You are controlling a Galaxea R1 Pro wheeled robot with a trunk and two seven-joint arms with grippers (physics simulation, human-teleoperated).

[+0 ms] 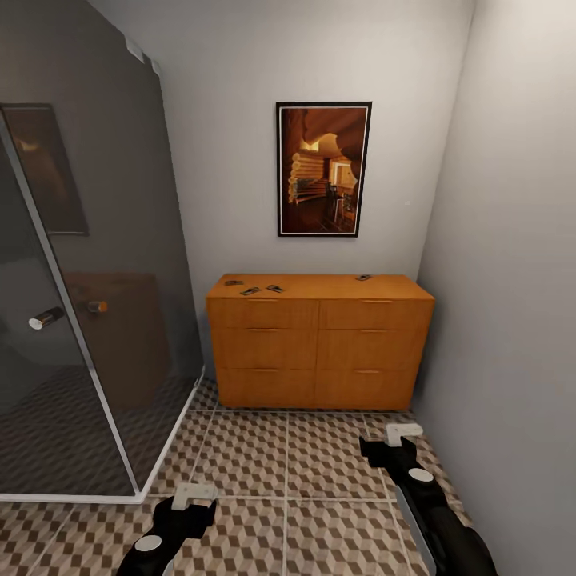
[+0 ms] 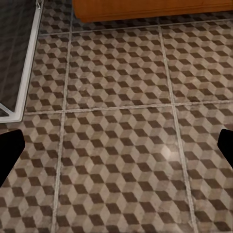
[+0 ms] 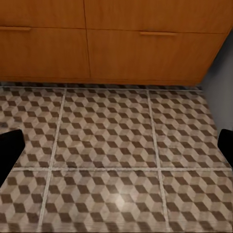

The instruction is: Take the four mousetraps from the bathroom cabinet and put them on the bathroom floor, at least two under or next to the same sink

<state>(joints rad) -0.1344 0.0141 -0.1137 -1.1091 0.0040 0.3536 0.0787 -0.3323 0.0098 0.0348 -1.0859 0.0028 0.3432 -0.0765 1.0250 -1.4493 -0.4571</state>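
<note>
The orange-brown cabinet stands against the far wall with its drawers closed. Several small mousetraps lie on its top: one at the left rear, two close together near the left front, and one at the right rear. My left gripper and right gripper hang low over the cube-patterned bathroom floor, well short of the cabinet. Both are open and hold nothing. The left wrist view has bare tiles between the left gripper's fingertips. The cabinet's lower drawers lie beyond the right gripper. The sink is out of view.
A dark glass shower panel with a white base frame closes off the left side. The grey wall runs close along the right, beside the right arm. A dark-framed picture hangs above the cabinet.
</note>
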